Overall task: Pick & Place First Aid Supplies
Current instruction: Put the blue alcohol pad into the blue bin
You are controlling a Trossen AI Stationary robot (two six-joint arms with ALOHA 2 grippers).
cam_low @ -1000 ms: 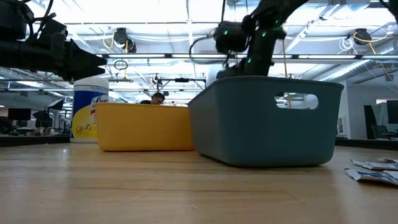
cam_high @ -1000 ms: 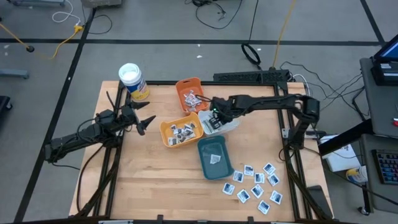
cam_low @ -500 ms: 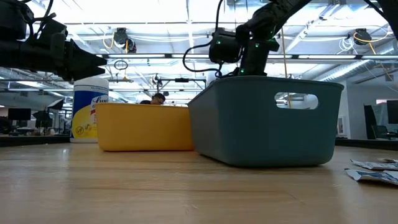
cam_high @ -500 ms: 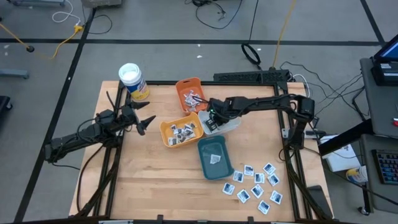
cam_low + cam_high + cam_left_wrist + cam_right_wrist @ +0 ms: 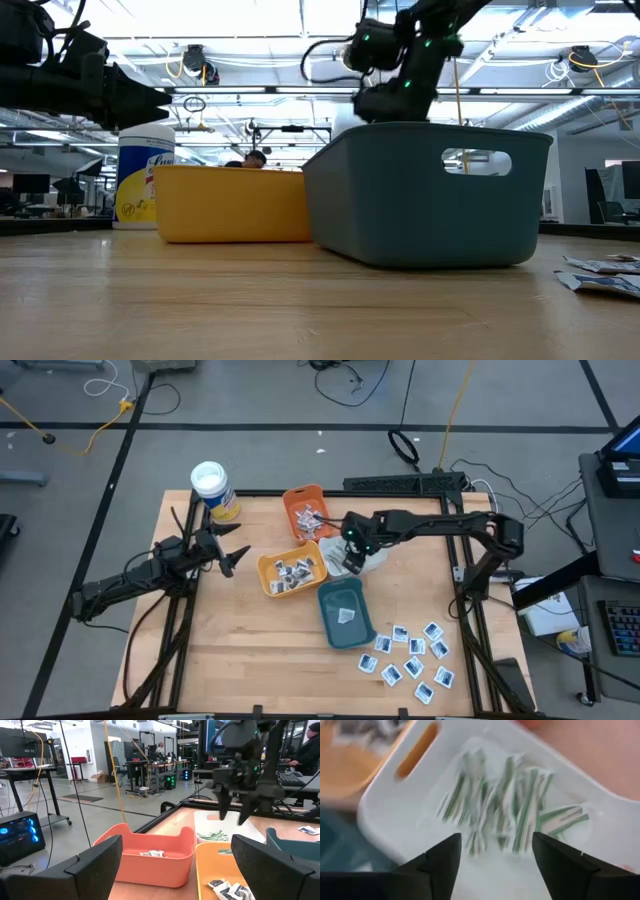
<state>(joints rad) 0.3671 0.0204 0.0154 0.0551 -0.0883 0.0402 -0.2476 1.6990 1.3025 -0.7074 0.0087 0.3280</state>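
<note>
White tray (image 5: pixel 380 815) holds thin green-striped strips (image 5: pixel 510 815); right pincer (image 5: pixel 492 857) hovers above, open, empty. Likely light, floppy, slippery: pinch one mid-length. Left pincer (image 5: pixel 232 555), open, waits at counter's 9 o'clock.

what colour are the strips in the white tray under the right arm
White with green stripes. The strips lie in a pile in the white tray, clearest in the right wrist view.

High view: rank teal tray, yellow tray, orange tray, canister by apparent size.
1. teal tray
2. yellow tray, close to the teal one, so that order is unsure
3. orange tray
4. canister
</note>
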